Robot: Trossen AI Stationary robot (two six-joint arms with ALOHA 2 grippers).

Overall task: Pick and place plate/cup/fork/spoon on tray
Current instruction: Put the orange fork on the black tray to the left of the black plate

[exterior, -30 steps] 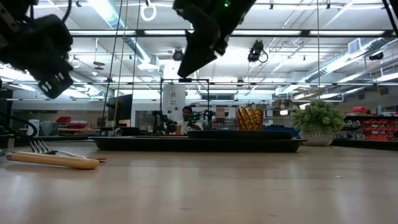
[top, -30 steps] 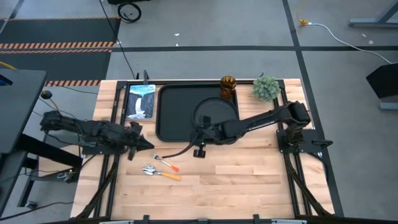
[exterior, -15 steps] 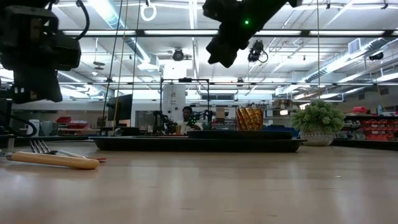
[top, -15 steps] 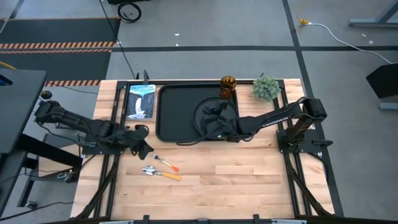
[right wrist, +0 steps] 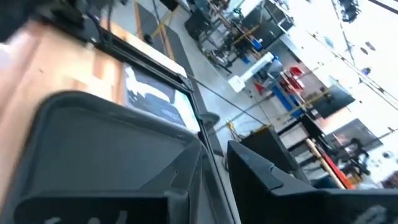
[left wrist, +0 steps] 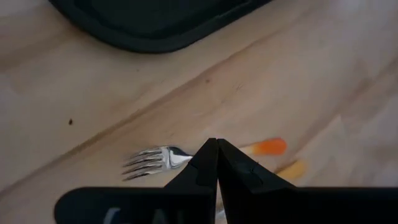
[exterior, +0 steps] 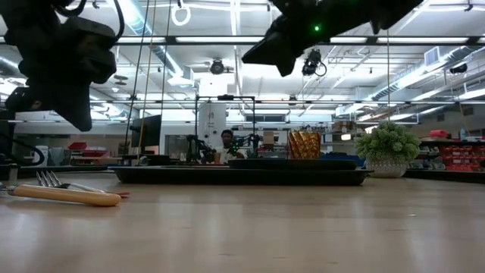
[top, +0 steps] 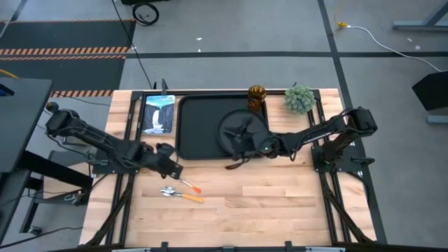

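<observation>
Left gripper (left wrist: 216, 163), fingers pressed together and holding nothing, hangs directly above the fork (left wrist: 163, 159), which lies on the table (top: 280, 203) just beside the tray (top: 192, 126) with the spoon (top: 180, 194) alongside. Judged positioned for a fork pickup. Right gripper (right wrist: 211, 163), fingers parted and empty, hovers over the plate (top: 242, 131) on the tray, the cup (top: 257, 96) at the tray's far edge.

two dark jointed arms, black cable, green indicator light.
</observation>
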